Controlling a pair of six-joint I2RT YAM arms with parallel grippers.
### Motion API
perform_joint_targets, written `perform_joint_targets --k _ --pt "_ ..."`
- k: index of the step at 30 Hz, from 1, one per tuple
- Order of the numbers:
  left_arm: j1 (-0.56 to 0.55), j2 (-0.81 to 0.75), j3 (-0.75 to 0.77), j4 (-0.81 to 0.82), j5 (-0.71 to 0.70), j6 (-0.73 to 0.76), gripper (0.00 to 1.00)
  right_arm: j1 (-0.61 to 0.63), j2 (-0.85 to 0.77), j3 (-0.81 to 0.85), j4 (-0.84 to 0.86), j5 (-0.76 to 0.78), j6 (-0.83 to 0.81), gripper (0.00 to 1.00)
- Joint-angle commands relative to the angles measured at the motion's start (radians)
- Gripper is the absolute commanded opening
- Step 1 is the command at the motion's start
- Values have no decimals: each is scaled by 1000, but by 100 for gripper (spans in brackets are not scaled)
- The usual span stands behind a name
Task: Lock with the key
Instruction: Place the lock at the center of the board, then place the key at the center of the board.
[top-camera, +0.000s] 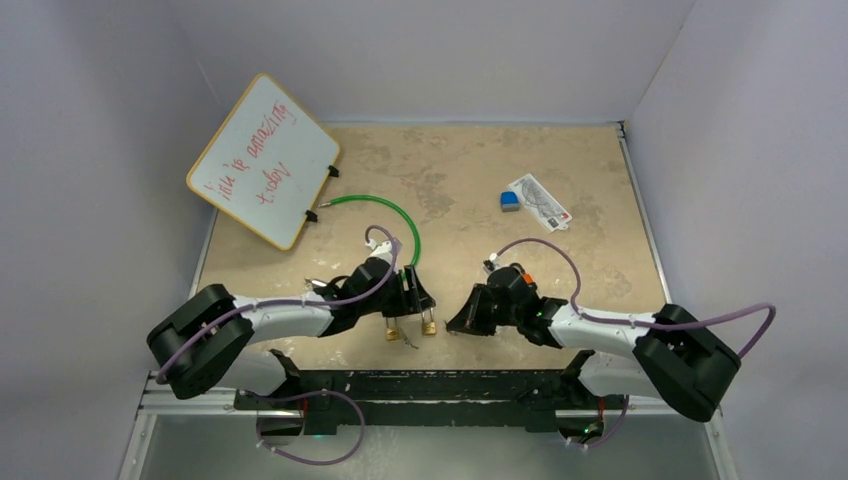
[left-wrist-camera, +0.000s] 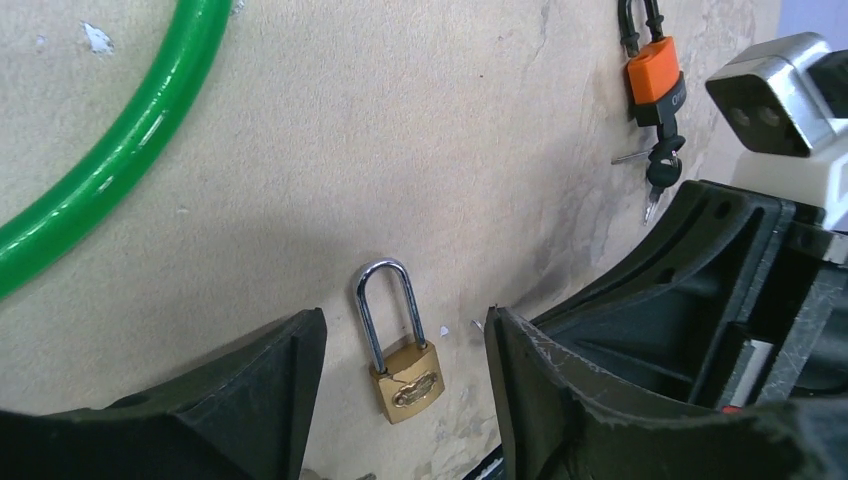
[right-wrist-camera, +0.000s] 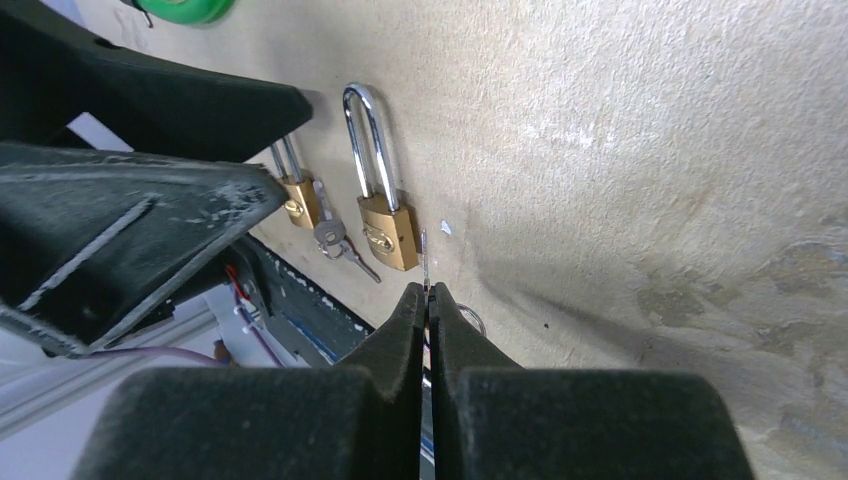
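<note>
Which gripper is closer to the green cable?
Left. The left gripper, open, lies just short of the green cable's near end. The right gripper, shut on a key, is farther off to its right.

Brass padlock (left-wrist-camera: 408, 385), shiny steel shackle (left-wrist-camera: 366, 318); matt tabletop (left-wrist-camera: 400, 130).

L gripper (left-wrist-camera: 402, 322) w/ fingers spread wide, low over the desk (left-wrist-camera: 470, 150); a brass padlock (left-wrist-camera: 408, 385) lies flat btwn them, touching neither, steel shackle pointing away from the camera. Green cable (left-wrist-camera: 110, 170) curves across the far-left part of the desk. An orange lock (left-wrist-camera: 655, 80) w/ keys (left-wrist-camera: 660, 178) hanging off it lies far right, near the desk edge visible there, just behind the black R gripper (left-wrist-camera: 700, 290).
</note>
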Motion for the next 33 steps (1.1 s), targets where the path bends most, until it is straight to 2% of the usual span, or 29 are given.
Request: perform_joint_targets --k 1,11,13,15,19,21,27,30,33 --pt "-5 -73 48 -113 -41 75 62 -5 35 39 58 -20 12 0" --pt "-5 -309 35 -207 -106 107 64 -7 144 58 135 -26 57 0" --pt "-5 -366 23 -229 -126 101 64 -7 155 65 121 -18 63 3" --pt "-5 -410 16 -255 -145 101 65 -7 141 75 79 10 50 19" --pt "-5 -475 14 -326 -177 103 66 -7 66 76 8 65 25 44" --pt "-5 -495 16 -346 -192 104 67 -9 15 102 -93 117 -1 48" --pt "-5 -520 44 -393 -209 123 67 -22 -172 258 -501 449 -184 69" --pt "-5 -527 53 -398 -208 135 68 -60 -182 343 -660 598 -269 77" --pt "-6 -533 50 -399 -206 137 69 -143 -145 393 -754 645 -330 82"
